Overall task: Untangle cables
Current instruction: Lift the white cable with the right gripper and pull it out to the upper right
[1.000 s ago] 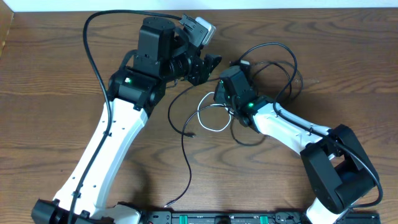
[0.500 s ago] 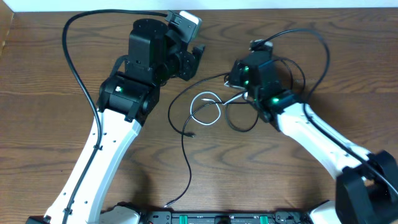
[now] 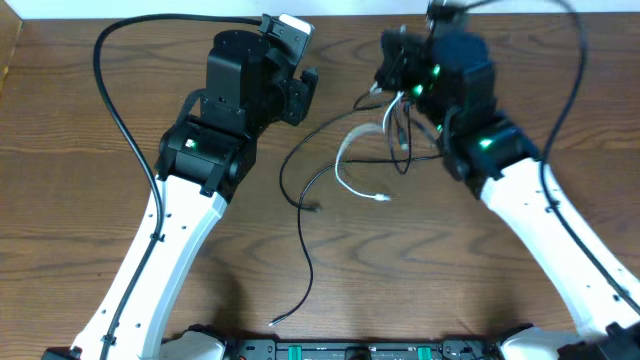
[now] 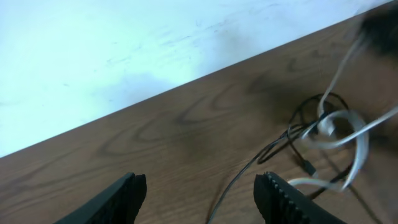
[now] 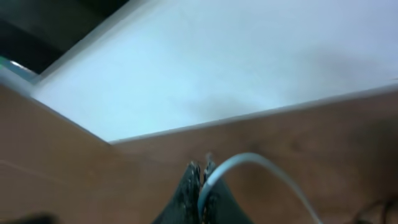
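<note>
The white cable [image 3: 341, 165] hangs in a loop from the right gripper [image 5: 200, 177], whose fingers are pressed together and pinch it above the far side of the wooden table [image 3: 80, 200]. Its loose tip rests on the wood. The raised hold probably serves to draw it clear of the black cable [image 3: 304, 250], which tangles with it there and trails toward the near edge. The left gripper [image 4: 202, 190] hovers beside them, spread apart and empty.

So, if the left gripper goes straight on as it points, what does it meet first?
Likely bare wood of the table; the black cable lies just beside the left gripper's line, but depth is unclear.
</note>
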Controlling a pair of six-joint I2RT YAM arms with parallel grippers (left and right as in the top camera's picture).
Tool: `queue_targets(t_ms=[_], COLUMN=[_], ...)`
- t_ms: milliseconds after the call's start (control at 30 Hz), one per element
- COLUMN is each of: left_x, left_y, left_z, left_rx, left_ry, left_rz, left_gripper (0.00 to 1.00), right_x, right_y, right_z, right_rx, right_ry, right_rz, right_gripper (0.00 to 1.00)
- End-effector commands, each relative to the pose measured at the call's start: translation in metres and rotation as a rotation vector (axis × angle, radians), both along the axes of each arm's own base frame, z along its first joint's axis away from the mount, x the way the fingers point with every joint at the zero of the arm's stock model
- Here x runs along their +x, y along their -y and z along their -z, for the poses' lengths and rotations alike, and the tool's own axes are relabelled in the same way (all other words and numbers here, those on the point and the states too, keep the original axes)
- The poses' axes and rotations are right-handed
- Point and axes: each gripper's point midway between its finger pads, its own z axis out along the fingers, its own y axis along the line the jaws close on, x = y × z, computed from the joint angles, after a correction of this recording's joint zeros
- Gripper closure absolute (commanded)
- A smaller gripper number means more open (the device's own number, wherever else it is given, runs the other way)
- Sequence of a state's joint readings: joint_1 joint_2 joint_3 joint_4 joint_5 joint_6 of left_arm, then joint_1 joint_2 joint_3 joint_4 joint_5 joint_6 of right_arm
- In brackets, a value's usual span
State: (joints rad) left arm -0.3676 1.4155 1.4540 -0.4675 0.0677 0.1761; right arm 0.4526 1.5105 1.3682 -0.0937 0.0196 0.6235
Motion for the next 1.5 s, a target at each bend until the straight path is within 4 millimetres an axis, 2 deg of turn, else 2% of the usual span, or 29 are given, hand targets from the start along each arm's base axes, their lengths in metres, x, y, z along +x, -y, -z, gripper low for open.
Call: queue_targets(t_ms=[0, 167, 300, 367, 433, 467, 667, 733, 800, 900, 1000, 1067, 1100, 1167, 1233, 1300, 1367, 1467], left_x=[-0.003, -0.007, -0.007, -0.008, -0.008, -0.008, -0.009, -0.01, -0.012, -0.014, -0.014, -0.014, -0.014, -0.014, -0.014, -0.014, -0.014, -0.014], left_y=[-0.005, -0.007, -0.007, -0.006, -0.005, -0.005, -0.003, 0.0, 0.004, 0.008, 0.008, 0.008, 0.008, 0.008, 0.008, 0.008, 0.008, 0.008], left_z=[-0.013, -0.021, -0.021, -0.021, -0.021, -0.021, -0.021, -0.021, -0.021, -0.021, -0.021, -0.021, -0.021, -0.021, -0.021, -0.021, -0.021, -0.02], left_rx=[-0.015, -0.022, -0.023, -0.024, -0.028, -0.03, -0.035, -0.044, -0.056, -0.067, -0.066, -0.066, -0.066, -0.066, -0.066, -0.066, -0.066, -0.065], left_ry=[0.03, 0.045, 0.046, 0.045, 0.043, 0.043, 0.041, 0.038, 0.033, 0.028, 0.028, 0.028, 0.028, 0.028, 0.028, 0.028, 0.028, 0.025], left_rz=[-0.023, -0.023, -0.022, -0.019, -0.013, -0.014, -0.004, 0.013, 0.038, 0.059, 0.058, 0.058, 0.058, 0.058, 0.059, 0.058, 0.058, 0.058], left_gripper=[0.39, 0.39, 0.39, 0.39, 0.39, 0.39, 0.39, 0.39, 0.39, 0.39, 0.39, 0.39, 0.39, 0.39, 0.39, 0.39, 0.39, 0.39], right_x=[-0.008, -0.017, -0.032, -0.041, -0.046, -0.047, -0.033, -0.025, -0.017, -0.014, -0.029, -0.042, -0.046, -0.05, -0.052, -0.051, -0.052, -0.051], right_y=[0.016, 0.035, 0.042, 0.048, 0.05, 0.049, 0.043, 0.034, 0.025, 0.022, 0.033, 0.044, 0.056, 0.085, 0.116, 0.128, 0.128, 0.114], right_z=[-0.071, -0.128, -0.177, -0.193, -0.19, -0.179, -0.055, -0.04, -0.056, -0.119, -0.185, -0.218, -0.228, -0.227, -0.209, -0.194, -0.183, -0.182], right_rx=[-0.019, -0.095, -0.124, -0.123, -0.122, -0.132, -0.273, -0.286, -0.264, -0.186, -0.144, -0.188, -0.216, -0.303, -0.448, -0.528, -0.565, -0.539], right_ry=[0.122, 0.218, 0.313, 0.319, 0.276, 0.231, -0.152, -0.169, -0.094, 0.089, 0.232, 0.319, 0.333, 0.3, 0.218, 0.158, 0.123, 0.135], right_rz=[0.03, 0.072, 0.071, 0.084, 0.077, 0.072, 0.063, 0.057, 0.047, 0.047, 0.049, 0.072, 0.121, 0.249, 0.384, 0.437, 0.427, 0.354], right_gripper=[0.99, 0.99, 0.99, 0.99, 0.99, 0.99, 0.99, 0.99, 0.99, 0.99, 0.99, 0.99, 0.99, 0.99, 0.99, 0.99, 0.99, 0.99])
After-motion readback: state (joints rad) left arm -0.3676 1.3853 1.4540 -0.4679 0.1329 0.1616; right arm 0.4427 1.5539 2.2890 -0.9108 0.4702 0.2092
